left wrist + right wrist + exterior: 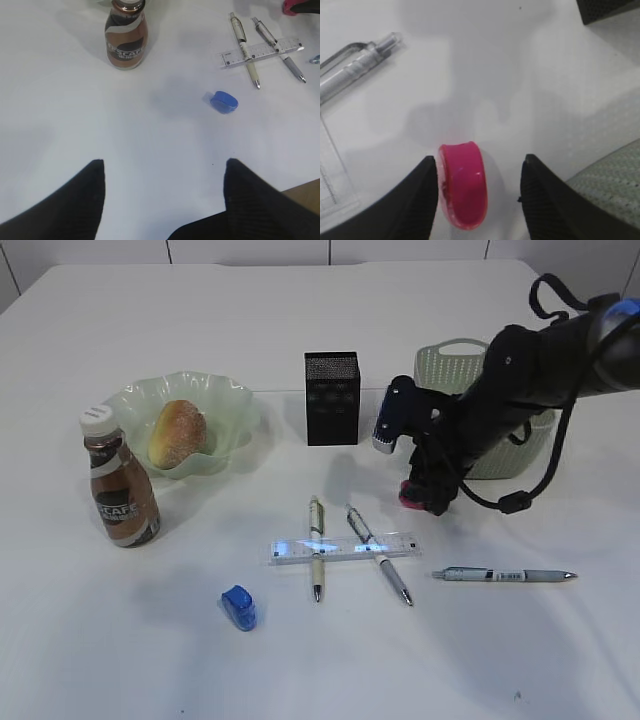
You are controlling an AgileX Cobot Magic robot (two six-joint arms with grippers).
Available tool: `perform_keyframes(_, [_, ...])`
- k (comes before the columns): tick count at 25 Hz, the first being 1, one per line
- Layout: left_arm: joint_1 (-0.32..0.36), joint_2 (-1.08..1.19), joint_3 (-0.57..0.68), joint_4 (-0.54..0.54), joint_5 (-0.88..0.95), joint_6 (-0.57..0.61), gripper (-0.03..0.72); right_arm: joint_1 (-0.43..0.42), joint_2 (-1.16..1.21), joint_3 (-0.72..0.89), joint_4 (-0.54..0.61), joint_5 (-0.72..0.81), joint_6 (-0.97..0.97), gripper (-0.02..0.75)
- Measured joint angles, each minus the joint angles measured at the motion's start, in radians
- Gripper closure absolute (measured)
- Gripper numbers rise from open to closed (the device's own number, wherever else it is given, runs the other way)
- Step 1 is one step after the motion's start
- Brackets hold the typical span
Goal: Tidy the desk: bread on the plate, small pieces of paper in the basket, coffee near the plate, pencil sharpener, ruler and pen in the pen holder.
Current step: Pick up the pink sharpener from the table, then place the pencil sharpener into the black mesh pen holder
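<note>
My right gripper (480,158) is open and low over the desk, its jaws on either side of a pink pencil sharpener (464,187); the left finger touches it and the right finger stands apart. My left gripper (164,162) hangs open over bare desk (150,130) with nothing in it. A blue pencil sharpener (239,607) lies at the front. The clear ruler (345,548) lies across two pens (316,550), and a third pen (505,575) is to the right. The bread (178,433) sits in the plate (225,400), with the coffee (120,485) beside it. No small pieces of paper are in view.
The black pen holder (332,398) stands at the back middle. The green basket (445,365) is behind my right arm, close to the right gripper. The desk's front edge shows at the lower right of the left wrist view.
</note>
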State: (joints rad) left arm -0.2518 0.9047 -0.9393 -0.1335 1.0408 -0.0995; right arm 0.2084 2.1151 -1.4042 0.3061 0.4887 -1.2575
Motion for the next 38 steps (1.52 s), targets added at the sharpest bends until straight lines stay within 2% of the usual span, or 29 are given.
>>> perform_keyframes(7, [0.000, 0.000, 0.000, 0.000, 0.000, 0.000, 0.168, 0.000, 0.023, -0.014, 0.000, 0.002, 0.000, 0.325])
perform_keyframes(11, [0.000, 0.000, 0.000, 0.000, 0.000, 0.000, 0.168, 0.000, 0.035, -0.014, 0.000, 0.006, 0.001, 0.440])
perform_keyframes(12, [0.000, 0.000, 0.000, 0.000, 0.000, 0.000, 0.168, 0.000, 0.035, -0.014, 0.000, 0.006, 0.001, 0.440])
perform_keyframes(13, [0.000, 0.000, 0.000, 0.000, 0.000, 0.000, 0.168, 0.000, 0.037, -0.016, 0.000, 0.009, 0.001, 0.520])
perform_keyframes(18, [0.000, 0.000, 0.000, 0.000, 0.000, 0.000, 0.168, 0.000, 0.038, -0.018, 0.004, 0.009, 0.002, 0.561])
perform_keyframes(22, [0.000, 0.000, 0.000, 0.000, 0.000, 0.000, 0.168, -0.002, 0.038, -0.066, 0.061, 0.089, 0.002, 0.562])
perform_keyframes(27, [0.000, 0.000, 0.000, 0.000, 0.000, 0.000, 0.168, -0.002, 0.008, -0.165, 0.201, 0.191, 0.003, 0.562])
perform_keyframes(28, [0.000, 0.000, 0.000, 0.000, 0.000, 0.000, 0.168, -0.002, -0.007, -0.195, 0.263, 0.205, 0.003, 0.562])
perform_keyframes(32, [0.000, 0.000, 0.000, 0.000, 0.000, 0.000, 0.168, -0.002, -0.015, -0.278, 0.422, 0.205, 0.003, 0.562])
perform_keyframes(33, [0.000, 0.000, 0.000, 0.000, 0.000, 0.000, 0.168, -0.002, -0.015, -0.278, 0.422, 0.205, 0.003, 0.562])
perform_keyframes(34, [0.000, 0.000, 0.000, 0.000, 0.000, 0.000, 0.168, -0.002, -0.015, -0.306, 0.528, 0.150, 0.003, 0.562])
perform_keyframes(38, [0.000, 0.000, 0.000, 0.000, 0.000, 0.000, 0.168, -0.002, -0.015, -0.313, 0.709, -0.022, -0.005, 0.562])
